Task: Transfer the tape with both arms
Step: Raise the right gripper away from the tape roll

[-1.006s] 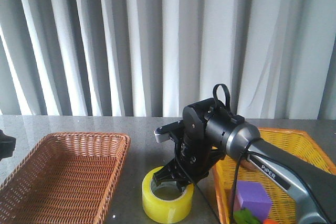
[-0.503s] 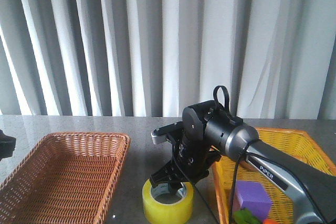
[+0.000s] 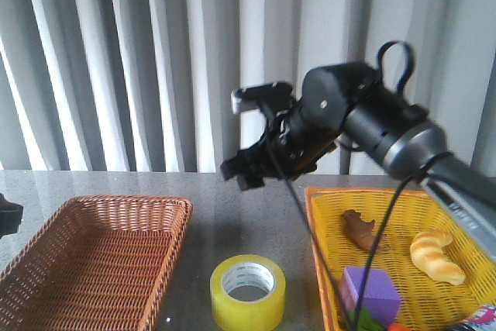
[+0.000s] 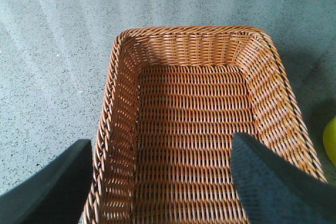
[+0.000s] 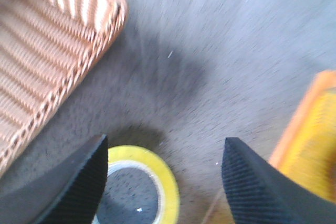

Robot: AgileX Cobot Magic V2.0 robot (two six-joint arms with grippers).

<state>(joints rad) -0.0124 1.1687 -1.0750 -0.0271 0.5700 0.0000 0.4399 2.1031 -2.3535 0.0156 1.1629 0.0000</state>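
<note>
Hovering open-jawed and empty, right gripper [image 5: 163,182] well above the tape [image 3: 248,291] lying flat on the bench [image 3: 225,215] directly below, probably parked midway for pickup by the open left gripper [image 4: 163,182].

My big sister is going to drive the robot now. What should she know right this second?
Right gripper: open, empty, raised high above the table.
Left gripper: open, empty, over the brown wicker basket.
Tape: lying flat on the table between the brown basket and the yellow basket, nobody holding it.
Done: the tape sits on the table, out of both baskets.
Left: the left gripper probably has to pick up the tape and put it in the brown basket.
</note>
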